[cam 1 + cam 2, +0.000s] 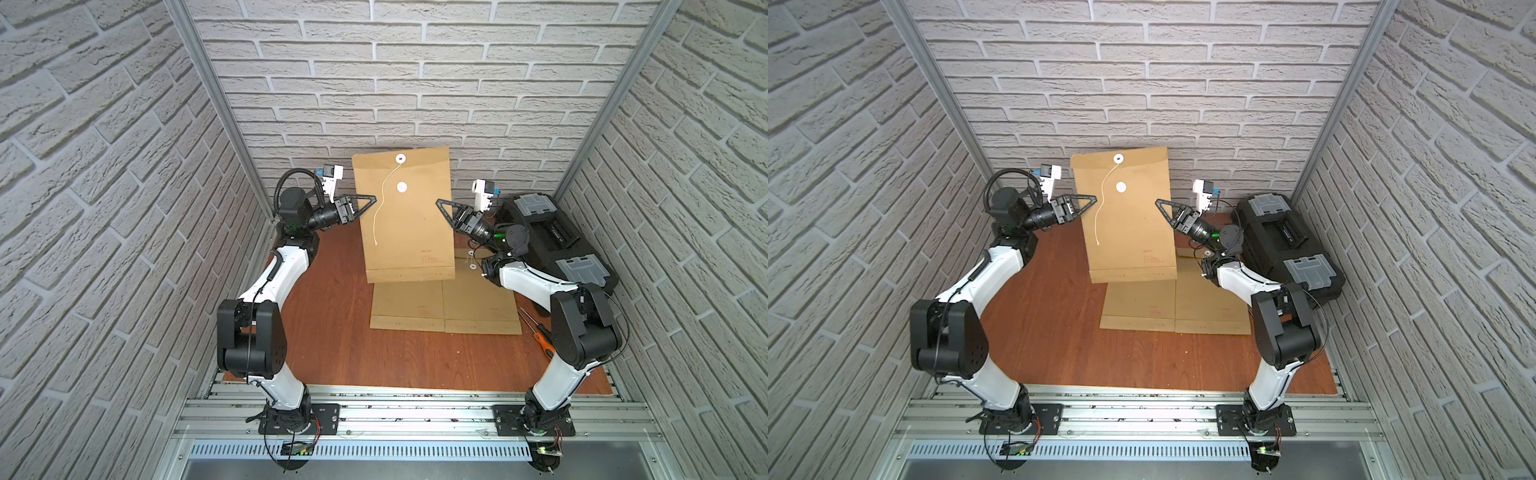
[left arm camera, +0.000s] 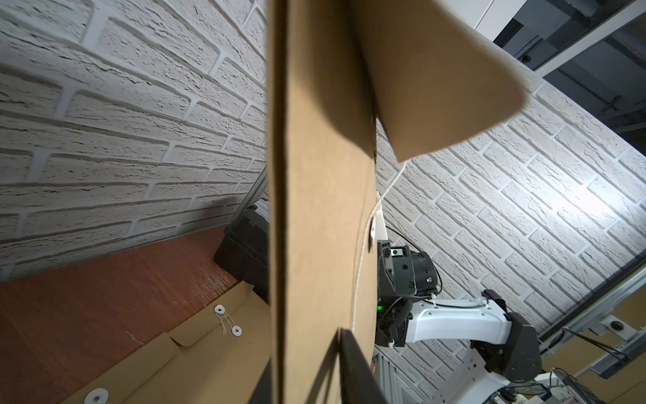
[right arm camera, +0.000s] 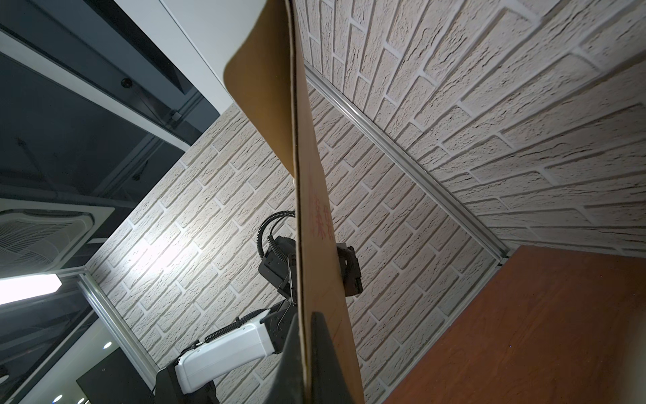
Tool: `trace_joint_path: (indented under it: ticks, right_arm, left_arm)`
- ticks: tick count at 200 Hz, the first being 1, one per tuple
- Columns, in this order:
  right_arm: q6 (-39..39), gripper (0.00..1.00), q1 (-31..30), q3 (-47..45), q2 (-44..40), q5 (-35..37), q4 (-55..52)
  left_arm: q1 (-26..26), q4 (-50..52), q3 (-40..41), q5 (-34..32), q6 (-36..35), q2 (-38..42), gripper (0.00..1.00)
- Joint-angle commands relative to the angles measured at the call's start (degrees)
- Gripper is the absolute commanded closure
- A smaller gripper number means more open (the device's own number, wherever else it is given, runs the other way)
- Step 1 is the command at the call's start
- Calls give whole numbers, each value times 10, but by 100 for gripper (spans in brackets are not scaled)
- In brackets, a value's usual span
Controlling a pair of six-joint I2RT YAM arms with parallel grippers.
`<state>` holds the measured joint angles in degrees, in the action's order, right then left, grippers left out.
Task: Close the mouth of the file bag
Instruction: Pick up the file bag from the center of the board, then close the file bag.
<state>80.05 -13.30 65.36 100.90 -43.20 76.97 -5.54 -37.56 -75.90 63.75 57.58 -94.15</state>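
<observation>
**Item: bag** point(image 1: 405, 216). Kraft paper, string-and-button closure. It is held upright above the table point(image 1: 332, 332), toward 12 o'clock in both top views, front face turned to the camera head. The flap point(image 2: 437, 87) is folded over but is seen in the left wrist view to curl away from the face, so the mouth is judged not yet closed.

**Fittings.** The upper button point(image 1: 400, 158) is on the flap and the lower button point(image 1: 401, 187) is on the face. The string point(image 1: 375, 224) hangs loose from the upper button toward 7 o'clock and is wound on nothing.

**Right gripper** point(image 1: 440, 204). It is placed at the bag's 3 o'clock edge. Its jaws are clamped on that edge, with paper pinched between the fingers point(image 3: 325, 349).

**Left gripper** point(image 1: 368, 203). It is placed at the bag's 9 o'clock edge. One finger point(image 2: 356, 367) lies against the front face and the rear finger is hidden, so whether the pinch is complete cannot be told.

**Step in hand (judged).** A second hold is being taken at 9 o'clock. It is best taken on the edge alone, level with the right hold, with the string kept outside the jaws. The paper should be kept flat, neither stretched nor buckled. After that the flap is to be pressed flat and the string wound around the lower button.

**Also present.** Spare bags point(image 1: 407, 307) lie flat at 6 o'clock. A toolbox point(image 1: 552, 237) stands at 3 o'clock and a screwdriver point(image 1: 544, 338) lies at 4 o'clock.
</observation>
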Motion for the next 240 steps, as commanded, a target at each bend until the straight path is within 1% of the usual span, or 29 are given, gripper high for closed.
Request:
trace_joint_path:
  ticks: [1,16,29,42,50,61,67,74,81,91,108,117,124,133,142,160,183,204,220,240]
  right_arm:
    - [7,97,5,-6,-20,-2,37]
    - [11,97,6,-8,-18,0,37]
    - [18,97,6,-9,-17,4,37]
    - [21,97,6,-12,-17,13,34]
    - [21,92,7,-16,-19,21,21]
    - [7,81,7,-25,-29,30,-20]
    - [-13,79,9,-31,-39,36,-52]
    - [-44,75,8,-43,-54,46,-99]
    - [-80,68,9,-51,-72,60,-165]
    - [-139,64,10,-58,-101,80,-262]
    - [-233,61,13,-42,-147,131,-463]
    - [-280,62,14,-14,-166,175,-610]
    - [-317,62,13,10,-175,207,-705]
    - [-348,63,7,33,-185,247,-787]
    - [-362,64,-5,39,-194,281,-827]
    - [-379,66,-47,32,-213,345,-852]
    - [-396,68,-138,6,-223,398,-790]
    - [-400,68,-211,-7,-204,395,-702]
    - [-408,65,-245,-12,-187,388,-643]
    - [-405,60,-273,-22,-169,379,-573]
  left_arm:
    - [6,-68,-7,15,29,-2,83]
    - [5,-70,-10,16,33,-2,94]
    - [4,-82,-10,20,42,-2,100]
    - [3,-95,-5,20,48,-1,100]
    - [3,-102,-2,20,51,1,100]
    - [1,-111,4,19,53,3,100]
    - [2,-114,8,17,53,5,100]
    - [2,-117,13,15,50,8,100]
    - [1,-114,17,12,44,10,100]
    - [1,-101,22,7,31,15,100]
    - [1,-68,35,-7,-4,29,100]
    - [2,-45,42,-18,-28,38,100]
    - [2,-27,50,-32,-49,47,100]
    - [-1,-2,58,-54,-76,58,100]
    - [-5,22,64,-76,-101,70,100]
    - [-23,74,72,-127,-150,89,100]
    - [-60,156,74,-200,-231,116,100]
    - [-99,221,67,-267,-306,139,100]
    - [-125,252,60,-306,-348,151,100]
    - [-157,288,43,-337,-398,161,100]
